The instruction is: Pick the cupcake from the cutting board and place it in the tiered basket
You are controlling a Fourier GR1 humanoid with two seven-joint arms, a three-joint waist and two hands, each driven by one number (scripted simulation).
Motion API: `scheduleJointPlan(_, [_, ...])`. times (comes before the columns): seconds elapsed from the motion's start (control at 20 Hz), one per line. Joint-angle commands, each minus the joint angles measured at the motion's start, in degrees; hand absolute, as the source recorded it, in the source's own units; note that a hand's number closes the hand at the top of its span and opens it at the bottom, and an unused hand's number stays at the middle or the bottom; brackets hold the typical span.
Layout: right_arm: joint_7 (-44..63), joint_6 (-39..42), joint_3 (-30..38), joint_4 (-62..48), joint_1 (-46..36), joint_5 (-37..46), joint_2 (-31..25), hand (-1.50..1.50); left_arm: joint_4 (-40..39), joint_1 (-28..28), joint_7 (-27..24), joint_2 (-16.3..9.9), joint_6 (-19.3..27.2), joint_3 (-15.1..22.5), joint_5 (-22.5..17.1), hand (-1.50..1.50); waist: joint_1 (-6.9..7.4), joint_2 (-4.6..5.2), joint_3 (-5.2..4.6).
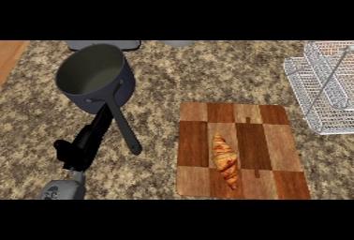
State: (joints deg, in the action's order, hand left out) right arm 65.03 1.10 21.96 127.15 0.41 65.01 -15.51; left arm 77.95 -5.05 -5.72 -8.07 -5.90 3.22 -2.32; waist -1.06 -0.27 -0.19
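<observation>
A golden-brown croissant (225,160) lies lengthwise on the checkered wooden cutting board (276,140), left of the board's middle. No cupcake shows anywhere. The white wire tiered basket (323,89) stands at the right edge, up and to the right of the board. My left hand (84,143) is at the lower left, well left of the board, open with its fingers straight and pointing up towards a pot. It holds nothing. My right hand is out of view.
A dark blue pot (93,77) stands at the upper left, its long handle (126,126) running down beside my left hand. Two grey objects (104,44) sit cut off at the counter's far edge. A wooden strip (10,56) borders the top left.
</observation>
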Motion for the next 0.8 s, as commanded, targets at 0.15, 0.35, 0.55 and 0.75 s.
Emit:
scheduleJointPlan(0.15, [11.8, 14.2, 5.3, -3.8, -21.1, -0.6, -8.9, 1.50, 5.5, -0.7, 5.2, 1.3, 0.2, 2.1, 0.1, 0.00, 2.17, 0.12, 0.09])
scheduleJointPlan(0.35, [9.6, 14.9, 7.9, -16.8, -30.1, -1.3, -11.9, 1.50, 1.3, -1.9, 1.9, 0.3, 0.3, 0.8, 1.2, 0.00, 2.32, 0.40, 0.07])
scheduleJointPlan(0.55, [3.7, 9.8, 12.0, -32.3, -38.7, -2.0, -16.3, 1.50, 1.3, -0.1, 1.3, 0.8, -0.5, 1.6, 1.2, 0.00, 2.66, 0.55, 0.15])
scheduleJointPlan(0.75, [0.4, 8.6, 12.8, -46.5, -48.0, -2.3, -21.0, 1.50, 1.1, -1.6, 1.8, 2.1, 1.4, 2.5, 3.1, 0.00, 2.76, 0.64, 0.16])
